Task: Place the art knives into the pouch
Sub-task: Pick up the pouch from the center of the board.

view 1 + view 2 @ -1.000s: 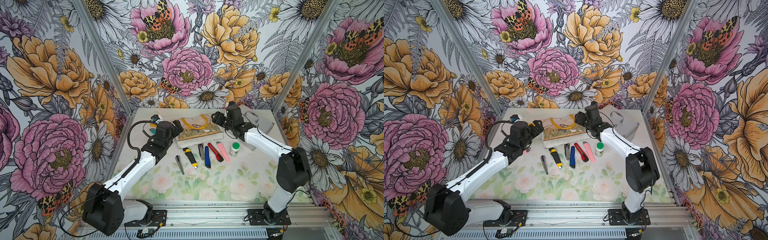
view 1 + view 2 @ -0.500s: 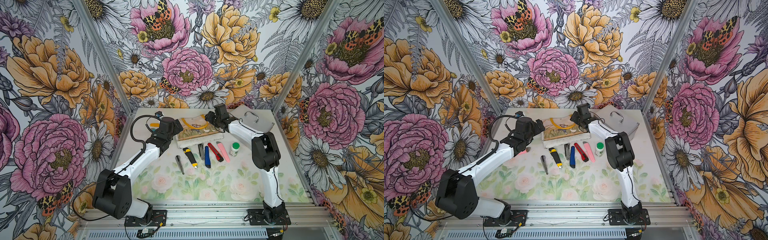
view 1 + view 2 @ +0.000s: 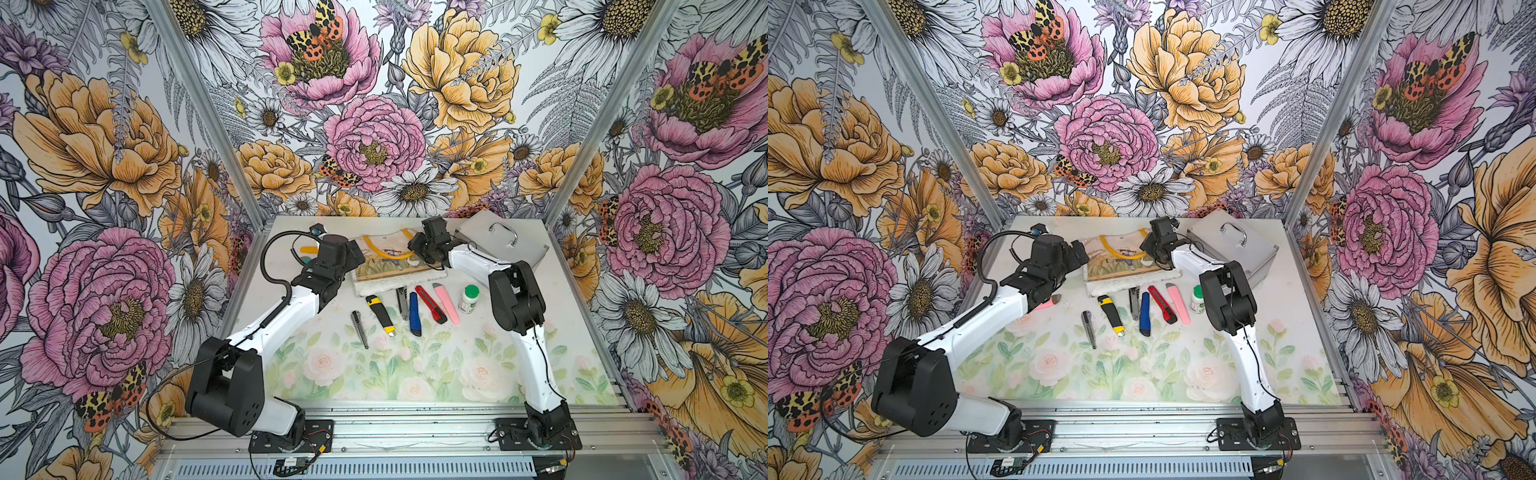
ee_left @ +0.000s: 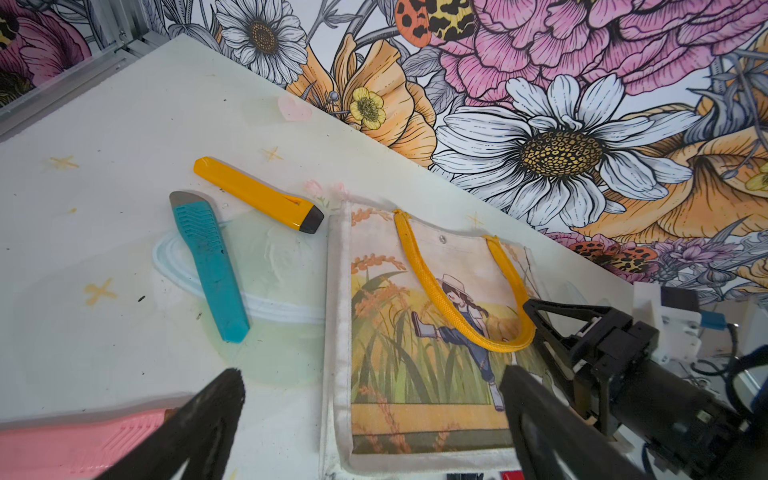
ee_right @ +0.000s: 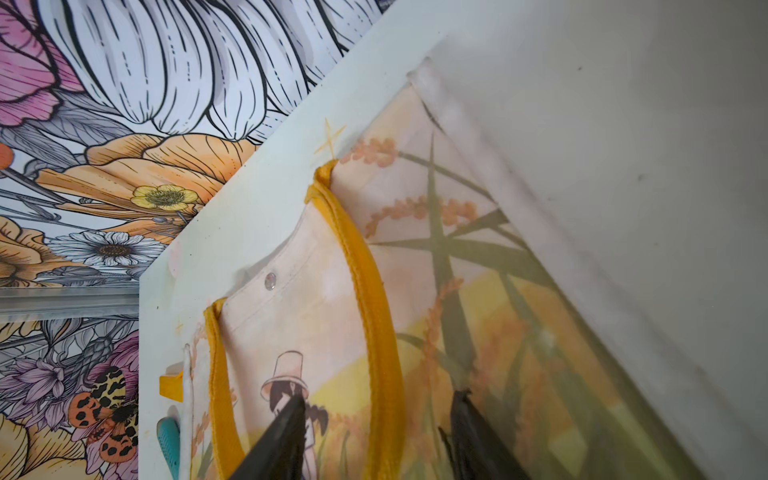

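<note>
Evidently the pouch-opening step: right pincer [image 5: 380, 398], half-wide, straddles the handle [image 5: 361, 266] of the pouch [image 5: 478, 266] lying flat beneath it, gripping nothing; left pincer [image 4: 372, 374] hangs wide, empty, alongside. Most knives wait on the near side of the pouch. Next: pinch the handle, lift gently.

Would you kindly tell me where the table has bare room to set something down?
The widest free patch is the near half of the table, between the row of knives and the front rail. A smaller one lies at the table's right edge, nearer than the metal case. The far strip around the pouch is crowded.
</note>
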You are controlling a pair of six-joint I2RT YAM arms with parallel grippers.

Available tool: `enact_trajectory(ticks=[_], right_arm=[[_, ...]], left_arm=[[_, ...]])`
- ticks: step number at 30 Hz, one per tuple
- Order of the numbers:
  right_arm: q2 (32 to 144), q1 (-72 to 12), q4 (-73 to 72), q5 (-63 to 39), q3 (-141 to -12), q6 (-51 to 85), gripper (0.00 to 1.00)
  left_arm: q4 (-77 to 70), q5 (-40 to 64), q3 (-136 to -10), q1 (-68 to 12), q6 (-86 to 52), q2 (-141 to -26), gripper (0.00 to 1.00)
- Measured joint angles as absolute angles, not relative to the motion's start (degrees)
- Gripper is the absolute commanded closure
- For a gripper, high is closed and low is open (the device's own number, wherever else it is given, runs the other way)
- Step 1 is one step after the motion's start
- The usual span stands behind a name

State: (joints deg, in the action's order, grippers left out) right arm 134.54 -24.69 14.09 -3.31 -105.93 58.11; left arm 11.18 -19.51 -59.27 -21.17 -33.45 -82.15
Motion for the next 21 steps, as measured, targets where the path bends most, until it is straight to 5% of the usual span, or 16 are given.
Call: enact_trajectory(ticks=[9, 15, 21], right_arm=[[140.1, -26.2, 13.8, -4.9, -111.5, 60.5, 0.49], [141.3, -26.5, 13.9, -6.8, -113.2, 62.2, 0.78], [141.4, -26.6, 14.1, -7.6, -113.2, 62.2, 0.97]], left_arm=[[11.6, -19.5, -59.2, -21.2, -33.5, -82.1, 0.02], [11.8, -19.5, -59.2, -21.2, -33.5, -82.1, 0.01], [11.8, -19.5, -59.2, -21.1, -33.5, -82.2, 0.01]])
